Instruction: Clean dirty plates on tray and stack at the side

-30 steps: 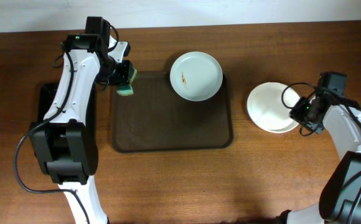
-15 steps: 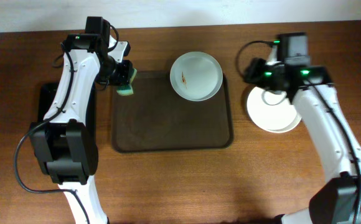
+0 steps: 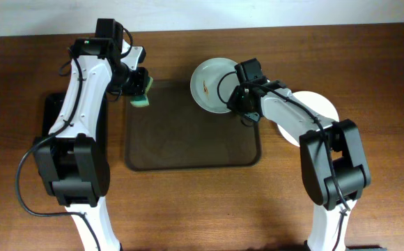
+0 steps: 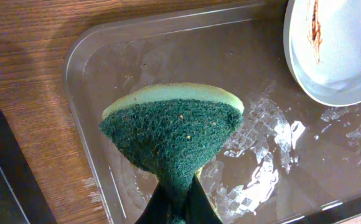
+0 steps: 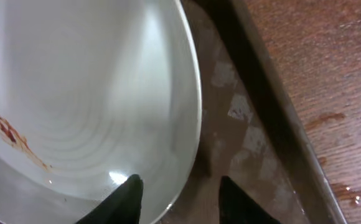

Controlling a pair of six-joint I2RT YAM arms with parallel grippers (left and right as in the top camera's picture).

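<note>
A dirty plate (image 3: 214,82) with an orange-brown smear lies at the back right of the dark-brown tray (image 3: 188,150). It also shows in the left wrist view (image 4: 339,53) and the right wrist view (image 5: 87,106). My right gripper (image 3: 244,104) is open, its fingertips (image 5: 183,193) straddling the plate's right rim. My left gripper (image 3: 136,85) is shut on a green and yellow sponge (image 4: 174,127) above the tray's back left corner (image 4: 81,53). Stacked white plates (image 3: 320,111) lie on the table right of the tray, partly hidden by my right arm.
A smaller black tray (image 3: 52,115) lies left of the brown tray, under my left arm. The tray's right rim (image 5: 274,118) runs close beside my right fingers. The wood table (image 3: 202,202) stretches in front.
My right arm has swung left from the stacked plates to the dirty plate on the tray. My left arm and sponge have not moved.
</note>
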